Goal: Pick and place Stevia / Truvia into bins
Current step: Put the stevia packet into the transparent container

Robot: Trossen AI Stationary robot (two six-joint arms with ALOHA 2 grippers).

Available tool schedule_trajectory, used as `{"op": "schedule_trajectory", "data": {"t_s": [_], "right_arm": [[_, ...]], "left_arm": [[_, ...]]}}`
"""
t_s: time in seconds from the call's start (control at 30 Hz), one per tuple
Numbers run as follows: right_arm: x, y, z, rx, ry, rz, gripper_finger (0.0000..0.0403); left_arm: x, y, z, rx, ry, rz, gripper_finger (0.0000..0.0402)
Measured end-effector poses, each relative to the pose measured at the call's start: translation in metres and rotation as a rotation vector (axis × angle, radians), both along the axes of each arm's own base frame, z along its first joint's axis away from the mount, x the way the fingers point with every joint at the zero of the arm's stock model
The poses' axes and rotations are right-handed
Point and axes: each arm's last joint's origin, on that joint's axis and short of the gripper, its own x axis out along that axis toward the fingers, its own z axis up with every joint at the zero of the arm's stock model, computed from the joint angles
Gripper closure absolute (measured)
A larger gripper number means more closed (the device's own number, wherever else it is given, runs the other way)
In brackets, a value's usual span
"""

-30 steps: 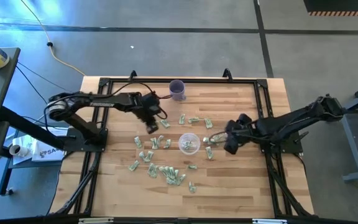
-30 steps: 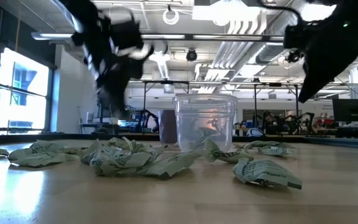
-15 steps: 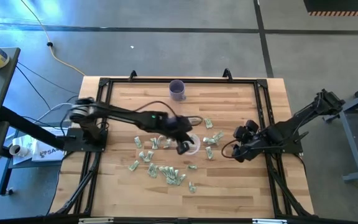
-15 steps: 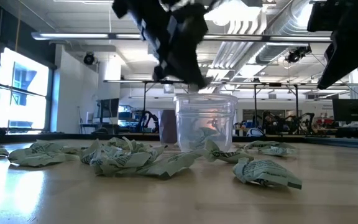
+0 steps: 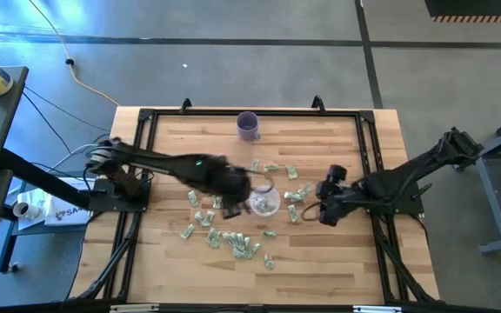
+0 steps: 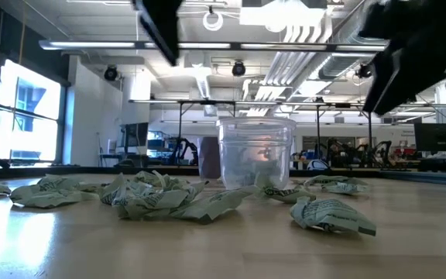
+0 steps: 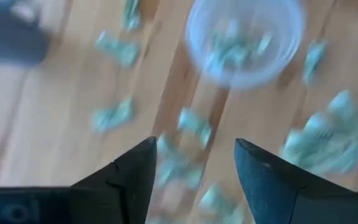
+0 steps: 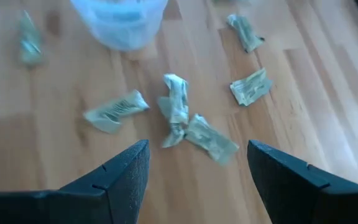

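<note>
1. My desk (image 5: 337,261) is pale wood planks inside a black frame.
2. A purple cup (image 5: 248,126) stands upright near the desk's far edge.
3. A yellow cable (image 5: 75,69) trails across the grey floor.

The surface (image 5: 337,261) is pale wood planks inside a black frame (image 5: 252,112). The clear cup (image 5: 265,202) stands on it just beside the left claw (image 5: 231,207), between that claw and the right claw (image 5: 323,211), with sachets inside. Loose sachets (image 5: 233,240) lie crumpled on the wood around and under the left claw; a smaller cluster (image 5: 296,193) lies just ahead of the right claw. A purple cup (image 5: 248,126) stands well apart from both claws, near the frame's far bar.
</note>
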Motion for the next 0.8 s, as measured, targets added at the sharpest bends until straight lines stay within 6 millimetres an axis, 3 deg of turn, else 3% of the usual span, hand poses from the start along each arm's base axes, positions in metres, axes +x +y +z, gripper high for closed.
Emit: {"op": "schedule_trajectory", "data": {"t_s": [0.17,0.4,0.53,0.67,0.8], "right_arm": [[0.031,-0.04,-0.02,0.047,0.082,-0.066,0.0142],[0.056,-0.116,-0.025,0.284,-0.022,-0.344,0.0142],[0.073,-0.122,-0.041,0.322,0.019,-0.298,0.0142],[0.092,-0.124,-0.056,0.199,0.073,-0.324,0.0142],[0.096,-0.131,-0.074,0.19,0.125,-0.357,0.0143]], "left_arm": [[-0.056,0.011,-0.015,-0.012,0.055,0.193,0.0189],[-0.107,0.018,-0.043,-0.178,-0.151,0.36,0.0214],[-0.126,0.028,-0.063,-0.182,-0.167,0.403,0.0215],[-0.138,0.043,-0.078,-0.167,-0.124,0.423,0.0215],[-0.144,0.057,-0.085,-0.178,-0.11,0.398,0.0215]]}}
